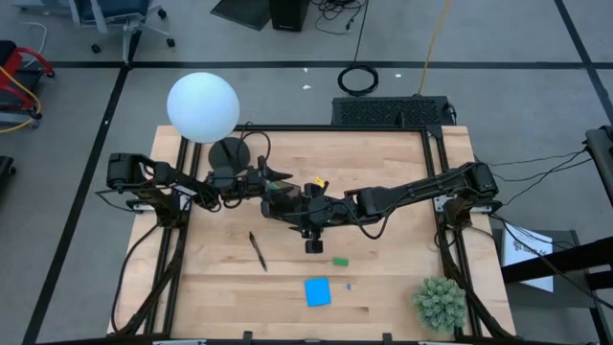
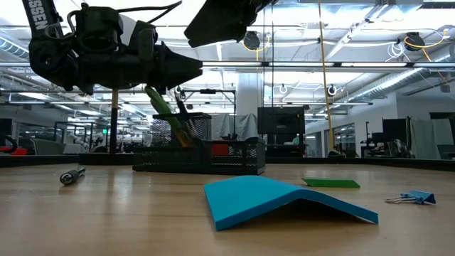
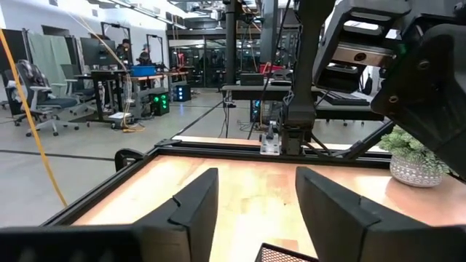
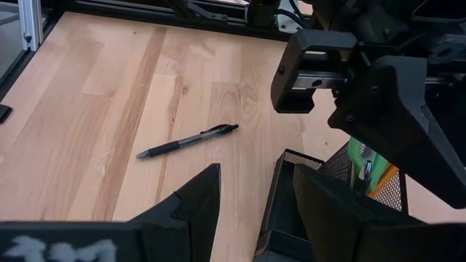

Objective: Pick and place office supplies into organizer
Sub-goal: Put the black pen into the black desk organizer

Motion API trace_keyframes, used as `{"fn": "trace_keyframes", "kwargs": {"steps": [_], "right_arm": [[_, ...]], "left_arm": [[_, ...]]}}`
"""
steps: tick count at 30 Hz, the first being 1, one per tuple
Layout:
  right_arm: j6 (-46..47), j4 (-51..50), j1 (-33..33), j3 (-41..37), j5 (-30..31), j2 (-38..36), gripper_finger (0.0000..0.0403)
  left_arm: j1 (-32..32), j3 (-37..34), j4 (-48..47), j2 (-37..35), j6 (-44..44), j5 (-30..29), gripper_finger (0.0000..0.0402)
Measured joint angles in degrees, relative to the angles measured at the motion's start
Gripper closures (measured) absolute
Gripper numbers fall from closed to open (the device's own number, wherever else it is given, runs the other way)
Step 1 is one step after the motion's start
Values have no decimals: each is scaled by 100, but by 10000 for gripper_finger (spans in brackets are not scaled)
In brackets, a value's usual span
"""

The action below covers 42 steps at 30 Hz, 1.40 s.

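The black mesh organizer [image 2: 206,155] stands mid-table under both arms. A green-handled item [image 2: 162,107] and an orange pencil [image 4: 382,182] lean in its upright compartment. My left gripper [image 3: 251,178] hovers open and level just above the organizer's edge [image 3: 284,253], with nothing between its fingers. My right gripper [image 4: 251,182] is open too, slanting down over the organizer's near wall [image 4: 280,196]. A dark pen [image 4: 189,141], a green eraser [image 1: 340,261] and a blue sticky-note pad [image 1: 317,292] lie on the table.
A lamp with a white globe [image 1: 203,107] and round black base [image 1: 230,153] stands at the far left. A potted plant [image 1: 441,302] sits at the near right corner. A small binder clip [image 2: 412,198] lies beside the pad. Bare wood stretches near the pen.
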Motion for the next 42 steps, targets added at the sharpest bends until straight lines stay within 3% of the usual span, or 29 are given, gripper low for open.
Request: {"fn": "trace_keyframes", "kwargs": {"steps": [8,16,42], "right_arm": [[-16,0,2,0,0,0,238],[-16,0,1,0,0,0,238],[-16,2,1,0,-17,0,238]], "left_arm": [[-13,0,201,-46,-120,2,206],[-249,2,-251,-657,326,2,206],[-916,6,-4285,-4143,1536,-371,206]]}}
